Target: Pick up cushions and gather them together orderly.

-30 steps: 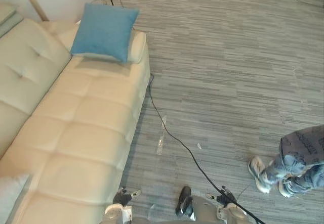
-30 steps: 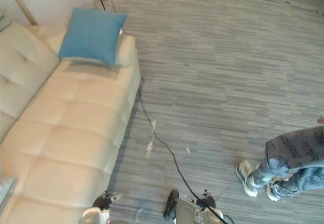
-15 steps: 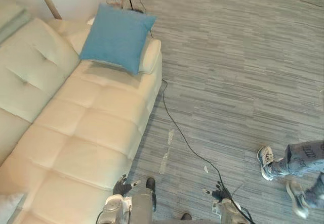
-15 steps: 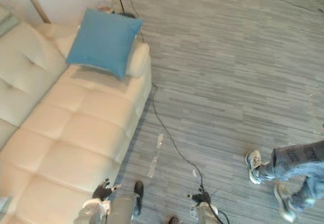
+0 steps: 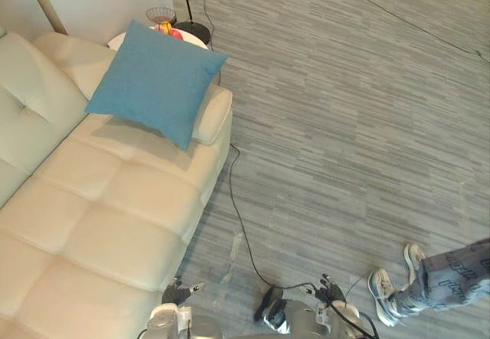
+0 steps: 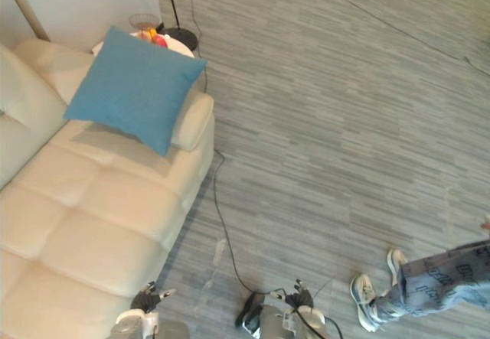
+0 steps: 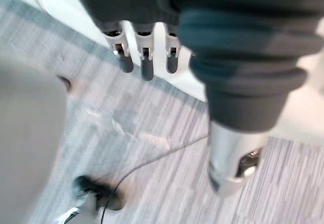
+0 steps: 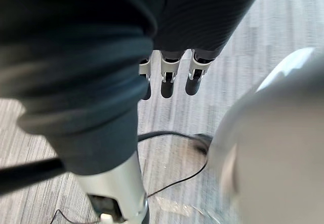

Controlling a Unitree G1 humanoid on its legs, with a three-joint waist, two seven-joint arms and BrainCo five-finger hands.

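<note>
Left hand (image 7: 146, 64) hangs low at the robot's side, fingers straight and relaxed with the thumb apart, holding nothing; right hand (image 8: 168, 82) is the same on the other side, slack and empty over the grey carpet (image 5: 344, 125); so nothing is picked up yet, and this looks like the approach.

Out from the hands: the cream sofa (image 5: 99, 216) runs along the robot's left, its front edge just beside the left hand; the blue cushion (image 5: 157, 83) is well ahead at the sofa's far end, propped tilted against the armrest (image 5: 213, 113), one corner pointing down at the seat.

To do it well, I'd say close the distance first; both hands are far short of it, and a reach from here would fail; come in facing the seat, not the armrest.

It looks soft and broad, so one hand on each side edge should serve better than a one-handed pinch; lift it clear instead of dragging it.

Mind what's behind: a small round table (image 5: 126, 39) with a wire bowl (image 5: 161, 16) sits just past the armrest, a lamp base (image 5: 191, 30) beside it; an overshoot could knock them; a person's legs (image 5: 444, 278) stand to the right, well clear of the sofa.
</note>
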